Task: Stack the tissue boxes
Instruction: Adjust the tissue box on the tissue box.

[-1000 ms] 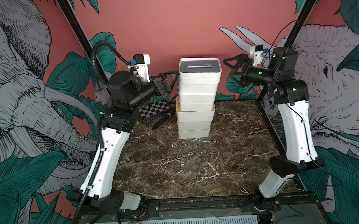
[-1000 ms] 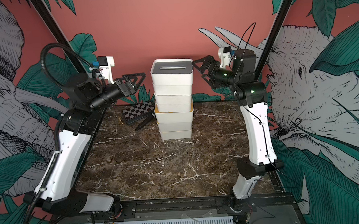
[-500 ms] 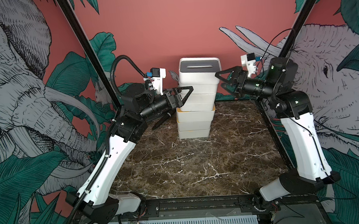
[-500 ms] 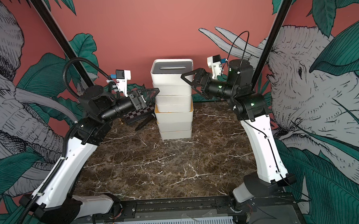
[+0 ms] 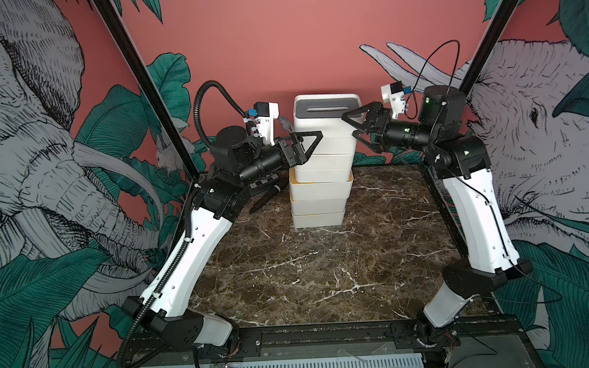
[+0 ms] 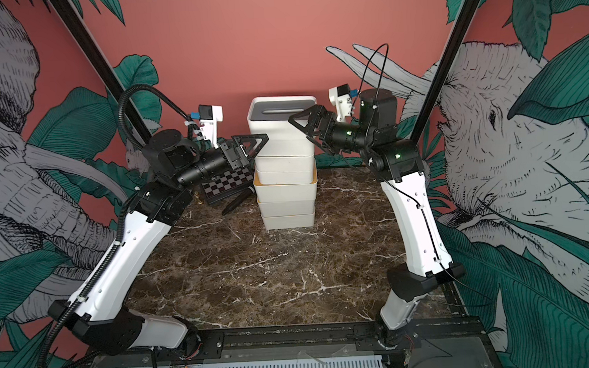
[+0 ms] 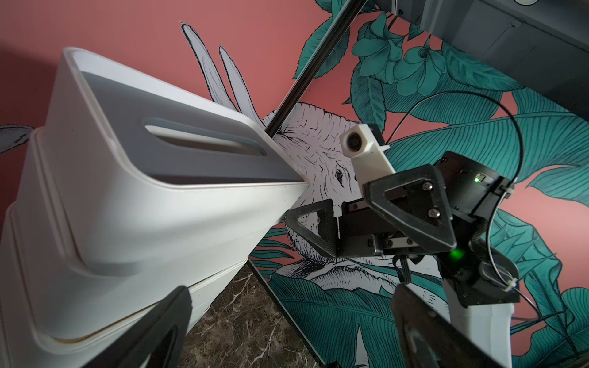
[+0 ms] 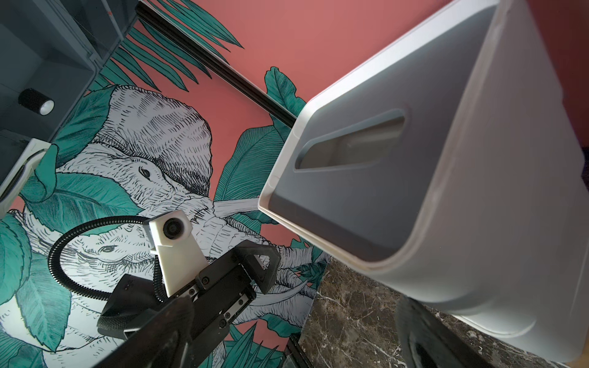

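Marble tabletop (image 5: 308, 270) bears all visible tissue boxes (image 5: 322, 176) in one stack between the spread, empty jaws of left gripper (image 5: 306, 146) and right gripper (image 5: 350, 124); stacking judged complete.

Chessboard case (image 6: 229, 183) left of stacked tissue boxes (image 6: 285, 192)

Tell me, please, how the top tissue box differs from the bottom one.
The top tissue box looks taller, its grey lid exposed; the bottom tissue box is shallow, its lid covered, only a yellow edge showing. The top crowns the stack; the bottom rests on the table. Both are white, rounded.
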Action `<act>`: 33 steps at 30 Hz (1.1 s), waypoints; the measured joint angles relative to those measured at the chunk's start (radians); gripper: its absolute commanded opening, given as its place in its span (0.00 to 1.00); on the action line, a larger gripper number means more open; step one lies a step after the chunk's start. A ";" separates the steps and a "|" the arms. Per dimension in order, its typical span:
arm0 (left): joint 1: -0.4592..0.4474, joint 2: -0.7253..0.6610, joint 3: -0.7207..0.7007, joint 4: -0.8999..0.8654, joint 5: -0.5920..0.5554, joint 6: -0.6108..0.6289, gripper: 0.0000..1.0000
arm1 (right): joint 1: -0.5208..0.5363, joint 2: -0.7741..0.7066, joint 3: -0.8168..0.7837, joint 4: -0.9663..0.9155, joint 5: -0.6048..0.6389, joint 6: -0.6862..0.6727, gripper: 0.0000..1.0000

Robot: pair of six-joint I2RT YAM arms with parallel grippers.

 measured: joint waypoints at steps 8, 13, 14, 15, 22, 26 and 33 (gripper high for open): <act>0.000 0.001 0.007 0.007 -0.004 0.000 0.99 | 0.000 0.001 0.000 -0.001 0.000 -0.004 0.99; 0.000 0.000 0.007 0.005 -0.007 0.007 1.00 | 0.001 -0.002 -0.002 -0.001 0.000 -0.004 0.99; 0.000 -0.001 0.007 0.002 -0.011 0.013 0.99 | 0.001 -0.003 -0.005 -0.001 0.000 -0.005 0.99; 0.000 -0.004 0.007 -0.006 -0.017 0.018 1.00 | 0.001 -0.009 -0.011 -0.002 0.001 -0.008 0.99; 0.000 -0.066 0.007 -0.084 -0.058 0.080 0.99 | -0.003 -0.055 -0.042 -0.034 0.006 -0.042 0.99; 0.006 -0.116 0.007 -0.132 -0.072 0.118 1.00 | -0.016 -0.090 -0.056 -0.065 0.021 -0.068 0.99; 0.045 -0.201 0.003 -0.204 -0.078 0.170 1.00 | -0.058 -0.190 -0.119 -0.081 0.038 -0.112 0.99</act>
